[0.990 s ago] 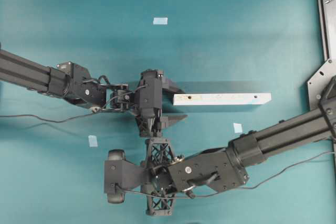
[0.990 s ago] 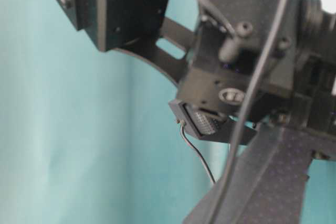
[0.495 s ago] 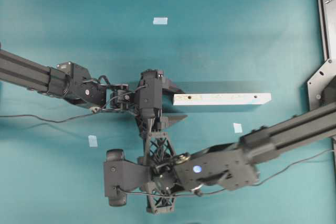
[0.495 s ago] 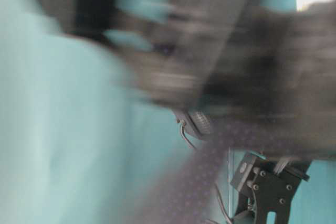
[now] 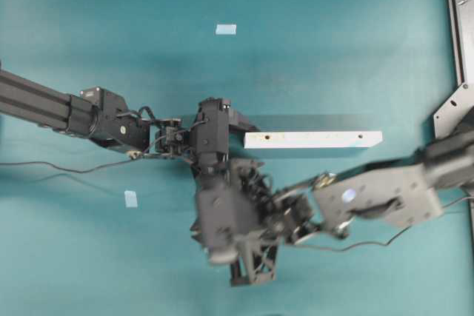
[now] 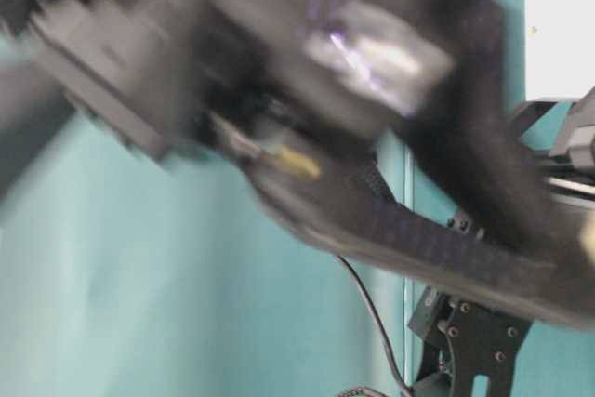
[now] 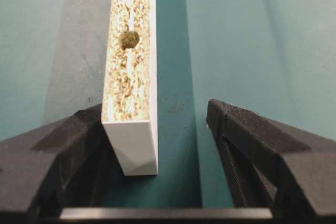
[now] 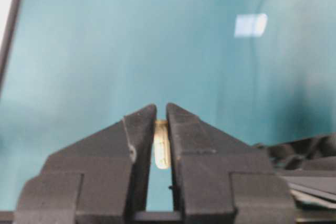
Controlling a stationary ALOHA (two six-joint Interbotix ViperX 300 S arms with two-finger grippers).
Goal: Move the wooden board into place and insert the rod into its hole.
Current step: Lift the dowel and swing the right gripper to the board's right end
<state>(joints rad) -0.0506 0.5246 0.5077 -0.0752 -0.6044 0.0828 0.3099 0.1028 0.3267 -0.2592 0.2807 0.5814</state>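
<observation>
Overhead exterior: the wooden board (image 5: pixel 313 139) lies along three-to-nine on the tabletop (image 5: pixel 333 42), left fingers (image 7: pixel 68 145) spread around its nine-o'clock end; right fingers (image 8: pixel 184 129) (blurred) pinch the rod (image 8: pixel 161 150) at seven o'clock.

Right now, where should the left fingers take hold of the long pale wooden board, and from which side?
At the long pale wooden board's near end, from endwise as now: it stands on its narrow edge between the open left fingers, so they close on its flat white faces, short of the dark hole.
</observation>
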